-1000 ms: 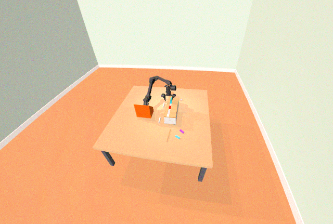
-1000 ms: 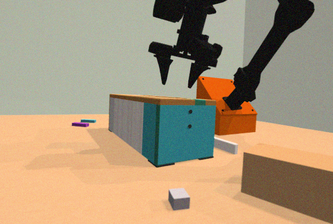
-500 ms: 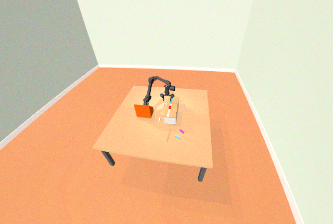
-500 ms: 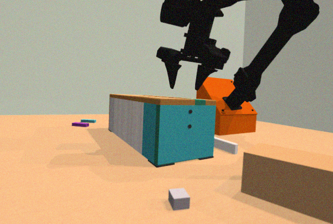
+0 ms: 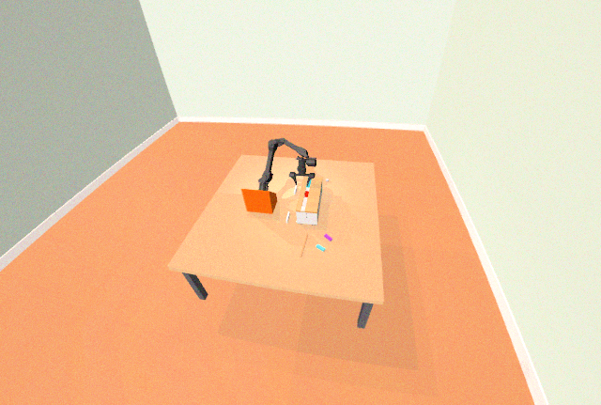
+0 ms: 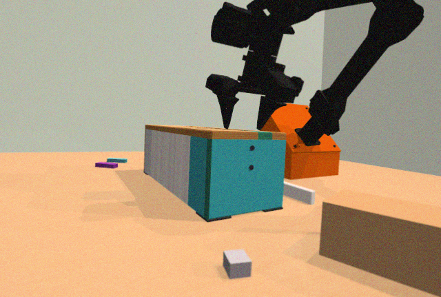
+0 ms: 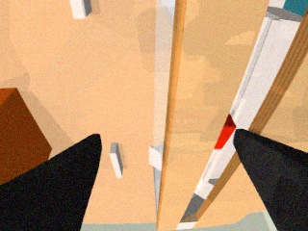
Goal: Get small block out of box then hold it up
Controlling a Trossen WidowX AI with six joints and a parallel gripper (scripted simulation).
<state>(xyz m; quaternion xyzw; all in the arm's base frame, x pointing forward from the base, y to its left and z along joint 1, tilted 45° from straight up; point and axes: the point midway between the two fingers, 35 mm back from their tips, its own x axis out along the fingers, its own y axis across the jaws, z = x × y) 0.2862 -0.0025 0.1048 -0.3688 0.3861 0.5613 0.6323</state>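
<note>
Block (image 7: pixel 225 135), red, sits on the shelf inside the box (image 6: pixel 245 176), seen thru the opening in the top in wrist view, roughly mid-length; not out yet. End effector (image 6: pixel 245 120) is spread wide w/ nothing in it, pointing down, straddling the box's top edge: one fingertip (image 6: pixel 227 123) at or just above the wooden lid, the other behind the box. Box stands square on the surface (image 6: pixel 89 251). Progress: early. Nothing of the task is done, judging by block's spot. Left: nudge block toward the open end, avoiding the pocket, let it drop to the surface, grab, lift, hold still away from box.
</note>
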